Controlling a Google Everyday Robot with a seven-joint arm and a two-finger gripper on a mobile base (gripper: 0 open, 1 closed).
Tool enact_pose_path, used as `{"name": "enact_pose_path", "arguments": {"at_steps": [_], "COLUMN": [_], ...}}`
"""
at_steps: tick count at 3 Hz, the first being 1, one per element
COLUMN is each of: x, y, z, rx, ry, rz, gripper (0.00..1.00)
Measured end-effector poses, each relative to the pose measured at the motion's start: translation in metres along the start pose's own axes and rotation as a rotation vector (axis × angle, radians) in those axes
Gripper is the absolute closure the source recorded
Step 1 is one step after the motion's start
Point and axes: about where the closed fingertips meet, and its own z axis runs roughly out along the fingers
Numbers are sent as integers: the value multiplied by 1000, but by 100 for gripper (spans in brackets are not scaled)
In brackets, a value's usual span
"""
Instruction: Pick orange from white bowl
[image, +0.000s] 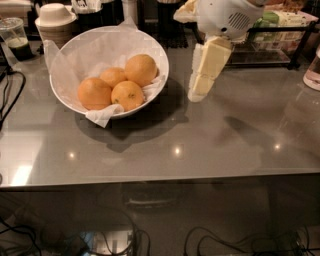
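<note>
1. The gripper (200, 90) is just right of centre in the upper part of the frame. It is pale cream and blocky, built of flat-sided segments that narrow to a blunt tip.
2. Above it, at the top edge, is a rounded, glossy white wrist housing (225, 15).
3. Small dark vent slots (241, 20) mark the housing's right side.
4. A cream-coloured piece (184, 12) juts from its left.

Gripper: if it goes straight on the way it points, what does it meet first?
Probably the table, just right of the bowl. The gripper hangs there pointing down and slightly left; depth is unclear.
</note>
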Motion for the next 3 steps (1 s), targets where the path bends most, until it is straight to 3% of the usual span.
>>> {"name": "enact_pose_path", "arguments": {"at_steps": [3], "x": [-77], "y": [-54], "z": [65], "rx": [-57], "ry": [-70], "rz": [-151], "gripper": [0]}}
